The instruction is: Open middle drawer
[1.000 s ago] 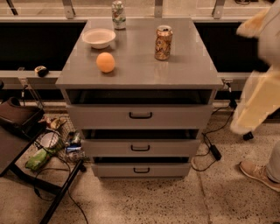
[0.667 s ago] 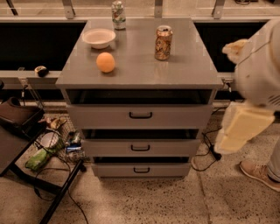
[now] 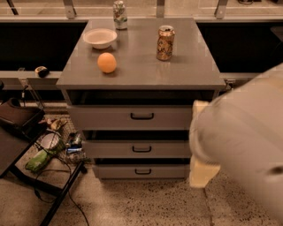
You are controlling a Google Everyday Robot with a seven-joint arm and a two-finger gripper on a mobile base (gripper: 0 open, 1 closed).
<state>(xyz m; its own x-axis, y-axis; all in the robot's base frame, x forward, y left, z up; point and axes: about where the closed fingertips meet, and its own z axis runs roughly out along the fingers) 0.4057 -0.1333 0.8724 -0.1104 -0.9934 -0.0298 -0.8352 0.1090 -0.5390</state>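
Observation:
The middle drawer [image 3: 110, 149] is the grey front panel between two others in the grey cabinet [image 3: 141, 75], with a small black bar handle [image 3: 141, 149] at its centre. It looks pushed in, with a dark gap above it. The top drawer [image 3: 101, 117] is taller and wider, and the bottom drawer [image 3: 115, 171] is shorter and narrower. My arm [image 3: 243, 150] is a large blurred white and cream mass at the right, covering the right ends of the drawers. My gripper shows blurred at the right, beside the drawers.
On the cabinet top stand a white bowl [image 3: 100, 37], an orange [image 3: 107, 62], a brown can [image 3: 165, 43] and a second can [image 3: 119, 9]. At the left are a dark chair [image 3: 15, 121], a black frame [image 3: 62, 194], and floor clutter with cables [image 3: 53, 145].
My arm has swung in from the right edge toward the cabinet and now fills the right side, hiding the drawers' right ends. The drawers and the objects on top have not moved.

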